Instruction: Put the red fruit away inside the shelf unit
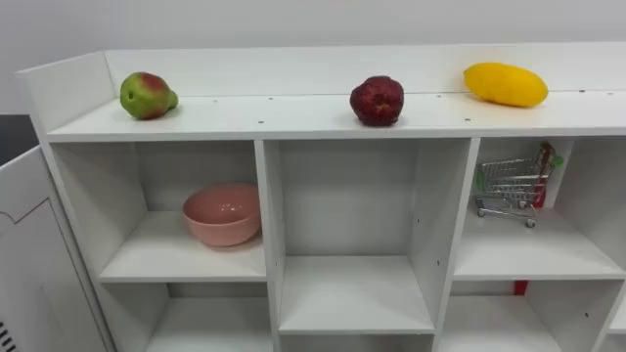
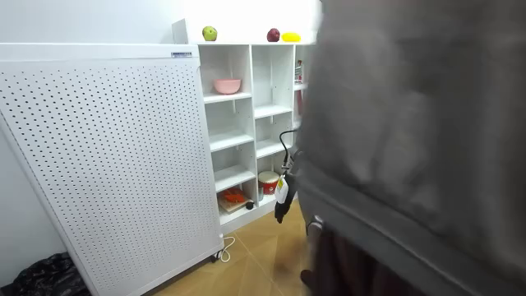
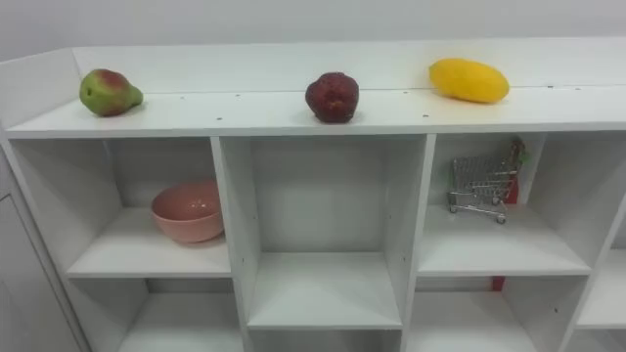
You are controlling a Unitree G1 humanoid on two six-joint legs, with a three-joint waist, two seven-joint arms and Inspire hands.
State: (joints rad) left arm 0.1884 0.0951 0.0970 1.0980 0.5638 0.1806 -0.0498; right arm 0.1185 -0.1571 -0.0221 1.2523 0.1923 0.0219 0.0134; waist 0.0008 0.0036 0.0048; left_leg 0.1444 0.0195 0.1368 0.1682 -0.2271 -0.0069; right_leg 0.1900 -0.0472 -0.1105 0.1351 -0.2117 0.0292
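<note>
Left eye view, looking down on a white closet (image 1: 293, 122) of open compartments. Three fruits lie along its top, well apart: a pear (image 1: 148, 95) at the left, a dark red fruit (image 1: 377, 101) in the middle near the front edge, and a mango (image 1: 505, 84) at the right. None is yet inside a compartment. Below, the upper left compartment holds a pink bowl (image 1: 223, 214), which looks empty. The middle compartment is bare. The right one holds a small wire cart (image 1: 511, 188) with nothing in it, standing towards the back.

Right eye view shows the same layout from slightly to one side.

Room view: the closet stands against the far wall, beside a large white perforated panel (image 2: 107, 156). Lower compartments hold a red and white pot (image 2: 267, 181) and some orange items (image 2: 234, 197), too small to tell apart. A grey blurred mass (image 2: 411, 148) covers the room view's right.

Whether the hands are wide or narrow, I cannot tell. The one that shows in the room view is holding nothing; whether the other is holding anything, I cannot tell.

Likely risks: the fruits are rounded and loose, so a glancing touch could roll one off the front, the red fruit soonest. A fruit dropped hard into the bowl could slide it forward, and the light cart could tip if bumped.
</note>
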